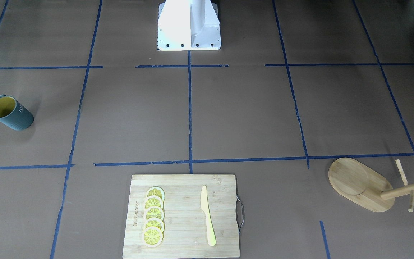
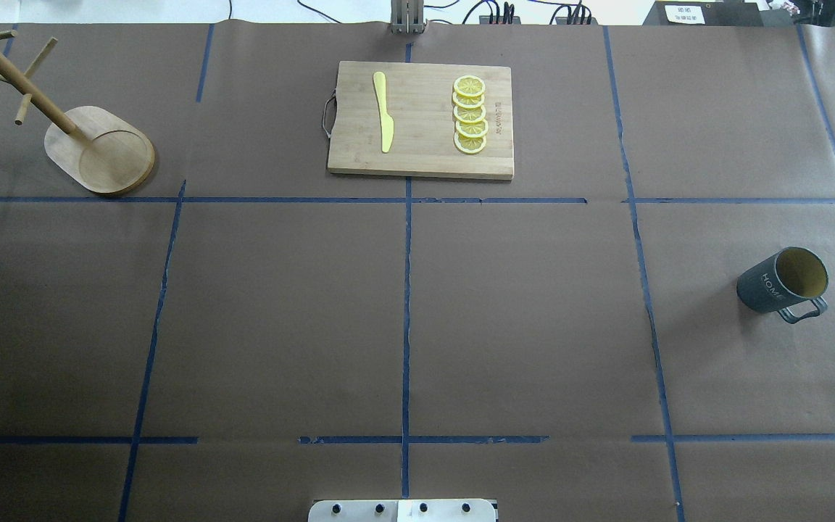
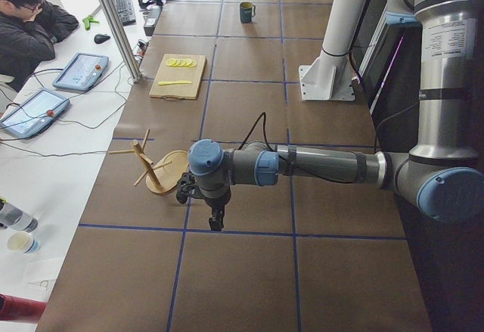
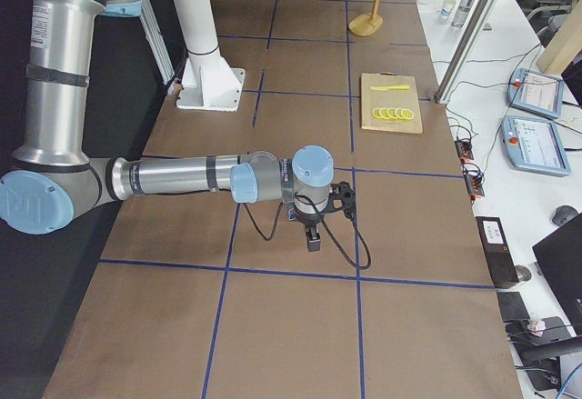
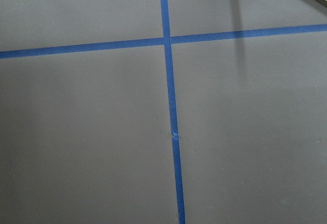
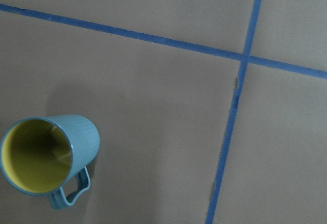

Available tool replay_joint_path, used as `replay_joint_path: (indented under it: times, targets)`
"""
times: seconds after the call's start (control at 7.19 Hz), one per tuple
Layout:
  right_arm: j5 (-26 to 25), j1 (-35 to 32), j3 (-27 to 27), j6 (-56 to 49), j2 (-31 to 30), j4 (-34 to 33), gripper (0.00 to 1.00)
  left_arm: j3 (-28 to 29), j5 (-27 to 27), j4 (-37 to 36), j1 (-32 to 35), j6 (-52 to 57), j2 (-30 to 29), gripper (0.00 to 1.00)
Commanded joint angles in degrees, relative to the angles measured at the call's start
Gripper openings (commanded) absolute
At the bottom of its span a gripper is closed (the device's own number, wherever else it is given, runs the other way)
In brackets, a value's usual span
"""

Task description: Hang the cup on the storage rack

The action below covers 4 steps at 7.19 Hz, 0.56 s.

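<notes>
Carrying the cup (image 2: pixel 780 283) across the table (image 2: pixel 519 312) to the storage rack (image 2: pixel 102 152) risks slippage. Left hand (image 3: pixel 217 221) and right hand (image 4: pixel 314 238): closure indiscernible.

**Robotics lab with a staged test table**

A left arm (image 3: pixel 318 167) and a right arm (image 4: pixel 182 176), both jointed industrial types, rise from a white pedestal (image 1: pixel 189 25) bolted to a long table. Brown paper (image 2: pixel 533 326) covers the table, and blue tape (image 2: pixel 406 290) divides it into squares. Props lie within the grid: a cup (image 2: pixel 783 281) and a cutting board (image 2: pixel 421 152) with lemon slices (image 2: pixel 470 114). An operator (image 3: pixel 26 26) sits at the side desk (image 3: pixel 45 173), among touch-screen pendants (image 3: pixel 79 71) with red buttons and a keyboard (image 3: pixel 125 7)
</notes>
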<state>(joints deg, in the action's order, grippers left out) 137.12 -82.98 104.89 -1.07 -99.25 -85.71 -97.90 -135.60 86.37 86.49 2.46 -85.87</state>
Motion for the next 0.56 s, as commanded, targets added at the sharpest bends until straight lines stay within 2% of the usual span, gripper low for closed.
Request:
replay_joint_path:
  times: [0.0,0.14,0.42]
  targets:
    - [2.0,5.3,0.1,8.9,1.7,6.3,1.0,0.0,0.0,0.0,0.0,0.0,-0.3,1.0]
    - [-0.7,10.0,-0.6,10.4,3.3,11.1,0.99,-0.1,0.0,0.1,0.0,0.0,-0.3,1.0]
    - [-2.4,14.1,-0.7,16.7,3.3,11.8,1.0,-0.1,0.0,0.1,0.0,0.0,-0.5,1.0]
